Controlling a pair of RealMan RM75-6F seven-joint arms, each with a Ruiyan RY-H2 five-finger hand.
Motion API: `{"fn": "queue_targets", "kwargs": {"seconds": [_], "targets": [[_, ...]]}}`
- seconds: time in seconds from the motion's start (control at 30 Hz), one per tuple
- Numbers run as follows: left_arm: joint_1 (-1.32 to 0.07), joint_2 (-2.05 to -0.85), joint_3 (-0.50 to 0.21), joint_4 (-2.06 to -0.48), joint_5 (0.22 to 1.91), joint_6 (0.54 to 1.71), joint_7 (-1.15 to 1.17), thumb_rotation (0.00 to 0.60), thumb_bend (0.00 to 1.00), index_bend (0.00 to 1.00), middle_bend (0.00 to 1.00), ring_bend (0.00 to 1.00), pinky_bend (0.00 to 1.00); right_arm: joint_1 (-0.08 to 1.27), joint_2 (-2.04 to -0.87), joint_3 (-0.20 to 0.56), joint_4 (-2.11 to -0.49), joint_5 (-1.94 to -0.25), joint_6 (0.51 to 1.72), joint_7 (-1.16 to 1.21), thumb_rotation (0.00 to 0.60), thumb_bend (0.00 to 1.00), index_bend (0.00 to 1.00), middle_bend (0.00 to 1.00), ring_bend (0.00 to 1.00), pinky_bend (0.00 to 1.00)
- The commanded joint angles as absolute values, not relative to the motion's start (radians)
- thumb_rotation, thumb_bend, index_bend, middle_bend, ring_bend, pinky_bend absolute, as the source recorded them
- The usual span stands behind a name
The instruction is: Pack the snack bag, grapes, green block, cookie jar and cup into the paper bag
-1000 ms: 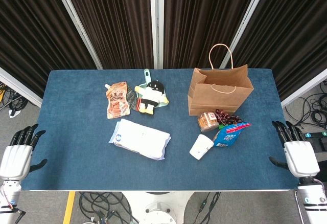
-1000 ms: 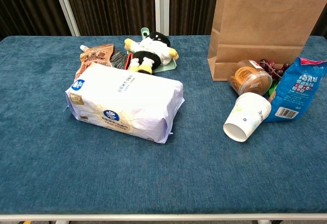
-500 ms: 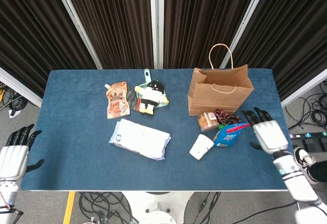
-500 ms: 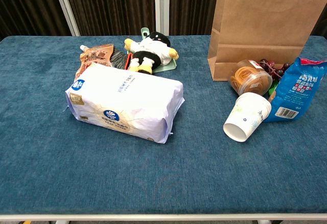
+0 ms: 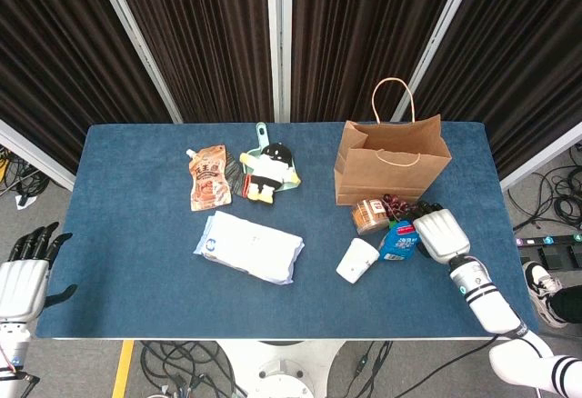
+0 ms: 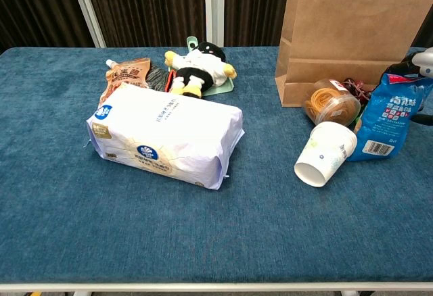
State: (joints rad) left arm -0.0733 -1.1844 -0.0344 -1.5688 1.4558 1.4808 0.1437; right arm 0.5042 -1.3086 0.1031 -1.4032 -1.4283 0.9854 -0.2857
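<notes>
Right robot hand point(image 5: 440, 234) touching blue snack bag point(image 6: 388, 121), beside cup point(image 6: 325, 153)

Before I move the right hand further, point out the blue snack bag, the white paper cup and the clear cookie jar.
Blue snack bag point(image 6: 391, 119), chest view, front panel.
White paper cup point(image 6: 325, 153), chest view, side wall.
Clear cookie jar point(image 6: 330, 104), chest view, side over the cookies.

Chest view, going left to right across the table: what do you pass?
Orange pouch → white tissue pack → plush toy → cup → blue snack bag, with the paper bag standing behind the last two.
</notes>
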Motion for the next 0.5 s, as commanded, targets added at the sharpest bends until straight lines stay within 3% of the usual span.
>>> {"fn": "queue_targets", "kwargs": {"seconds": [0.03, 0.13, 0.5], "targets": [[-0.073, -1.185, -0.034, -1.568, 1.454, 1.478, 0.142, 0.6, 0.0, 0.25, 0.18, 0.11, 0.15, 0.499, -1.32, 0.09, -1.38, -1.496, 1.06, -0.223, 0.6, 0.31, 0.69, 0.6, 0.49, 0.63], [-0.074, -1.184, -0.035, -1.567, 1.455, 1.478, 0.139, 0.6, 0.0, 0.25, 0.18, 0.11, 0.15, 0.49, -1.303, 0.091, -1.391, -1.537, 1.122, -0.18, 0.6, 0.34, 0.79, 0.67, 0.57, 0.69], [-0.073, -1.18, -0.036, -1.57, 1.463, 1.486, 0.137, 0.6, 0.0, 0.25, 0.18, 0.11, 0.15, 0.465, -1.068, 0.17, -1.663, -1.634, 1.34, -0.016, 0.6, 0.33, 0.8, 0.67, 0.57, 0.7]]}}
